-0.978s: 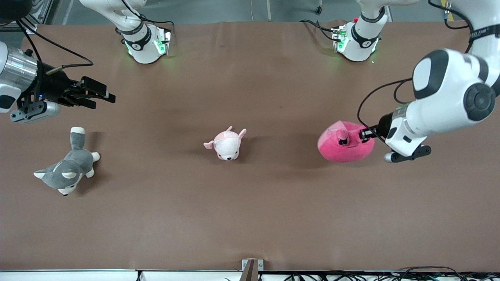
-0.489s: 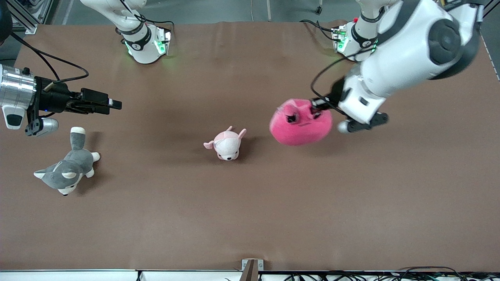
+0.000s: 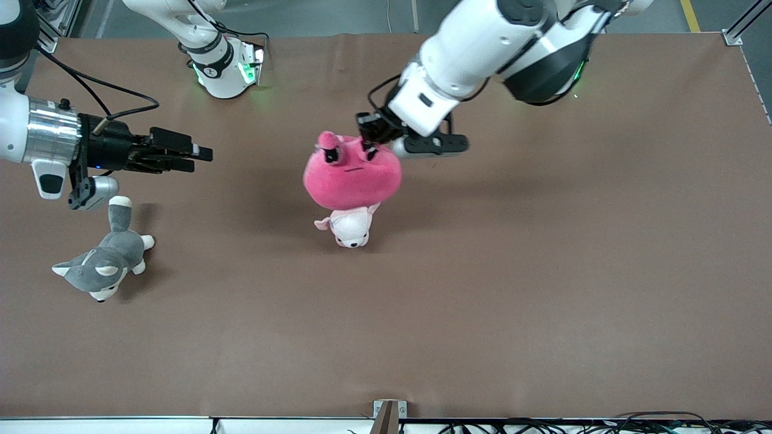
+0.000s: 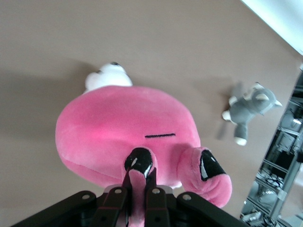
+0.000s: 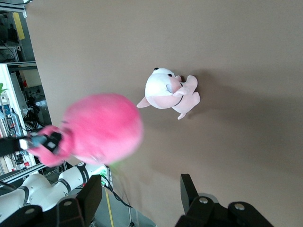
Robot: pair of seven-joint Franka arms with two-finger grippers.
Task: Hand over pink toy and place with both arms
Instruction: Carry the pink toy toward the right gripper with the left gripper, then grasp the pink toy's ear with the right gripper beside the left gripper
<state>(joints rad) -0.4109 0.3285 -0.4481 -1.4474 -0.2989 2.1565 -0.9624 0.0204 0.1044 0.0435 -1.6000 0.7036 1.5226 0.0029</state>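
The pink toy [image 3: 353,178] hangs in the air over the middle of the table, just above a small pale plush. My left gripper [image 3: 365,144] is shut on one of the stubby bumps on its top. In the left wrist view the fingers [image 4: 140,172] pinch that bump, and the pink toy [image 4: 123,127] hangs below them. My right gripper [image 3: 196,158] is over the right arm's end of the table and points toward the toy. It is open, with nothing between its fingers [image 5: 142,194]. The pink toy [image 5: 102,130] shows blurred in the right wrist view, well apart from the right gripper.
A small pale pink-and-white plush [image 3: 350,228] lies on the brown table [image 3: 543,271] at its middle, partly under the held toy. A grey-and-white husky plush [image 3: 102,262] lies at the right arm's end, just nearer to the camera than the spot under the right gripper.
My left arm has carried the pink toy from the left arm's end of the table to over the middle. The right gripper has moved a little toward the middle.
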